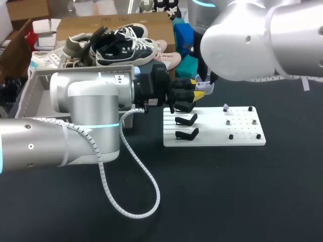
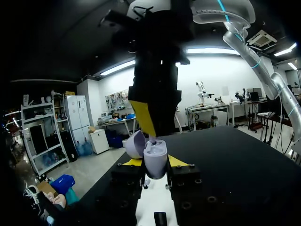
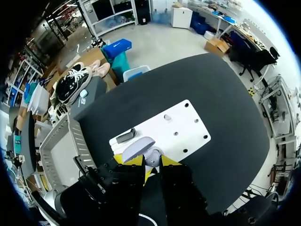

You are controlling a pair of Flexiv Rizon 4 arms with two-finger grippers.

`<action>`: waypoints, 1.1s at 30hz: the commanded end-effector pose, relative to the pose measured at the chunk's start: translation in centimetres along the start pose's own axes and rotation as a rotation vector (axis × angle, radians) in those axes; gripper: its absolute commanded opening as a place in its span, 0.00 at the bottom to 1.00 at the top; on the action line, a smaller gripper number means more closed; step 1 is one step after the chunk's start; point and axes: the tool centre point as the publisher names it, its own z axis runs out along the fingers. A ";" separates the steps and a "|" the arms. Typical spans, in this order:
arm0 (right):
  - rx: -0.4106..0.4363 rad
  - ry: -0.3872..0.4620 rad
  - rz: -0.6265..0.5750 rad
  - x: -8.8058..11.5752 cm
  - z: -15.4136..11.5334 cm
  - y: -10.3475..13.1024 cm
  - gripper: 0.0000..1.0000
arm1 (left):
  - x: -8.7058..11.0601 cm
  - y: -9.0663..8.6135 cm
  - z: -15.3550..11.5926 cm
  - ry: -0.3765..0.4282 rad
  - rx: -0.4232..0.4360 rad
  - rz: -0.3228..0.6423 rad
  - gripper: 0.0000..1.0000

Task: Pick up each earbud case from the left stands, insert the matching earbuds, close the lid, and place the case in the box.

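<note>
My left gripper reaches over the back edge of the white board and is shut on a lavender earbud case, held upright with its lid hinged open. From above, my right gripper comes straight down with its fingers close together, shut on a small earbud at the case's open mouth. In the right wrist view the open case lies just beneath the right gripper. Two black stands on the board's left part hold nothing. One small earbud sits on a peg at its right.
A grey open box stands at the table's left rear, behind my left arm; it also shows in the right wrist view. The left arm's white cable loops over the black table in front of the board.
</note>
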 end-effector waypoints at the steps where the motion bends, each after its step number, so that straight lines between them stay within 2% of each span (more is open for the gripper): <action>1: 0.004 0.003 0.002 0.0 0.1 0.1 0.00 | 0.0 -0.2 0.0 -0.003 -0.007 0.002 0.00; 23: -0.025 0.018 -0.005 0.4 0.9 -0.4 0.00 | 0.0 -0.2 0.0 -0.003 -0.007 0.002 0.00; 25: -0.033 0.018 -0.008 0.4 0.9 -0.5 0.27 | 0.0 -0.2 0.0 -0.003 -0.007 0.002 0.00; 30: -0.040 0.017 -0.004 0.8 0.4 -0.9 0.50 | 0.0 -0.2 0.0 -0.003 -0.007 0.002 0.00; 31: -0.045 0.015 -0.004 0.9 0.3 -1.0 0.64 | 0.0 -0.2 0.0 -0.003 -0.007 0.002 0.00; 32: -0.047 0.010 -0.003 1.0 0.1 -1.2 0.68 | 0.0 -0.2 0.0 -0.003 -0.007 0.002 0.00; 33: -0.057 0.006 0.000 1.1 -0.1 -1.3 0.76 | 0.0 -0.2 0.0 -0.003 -0.007 0.002 0.00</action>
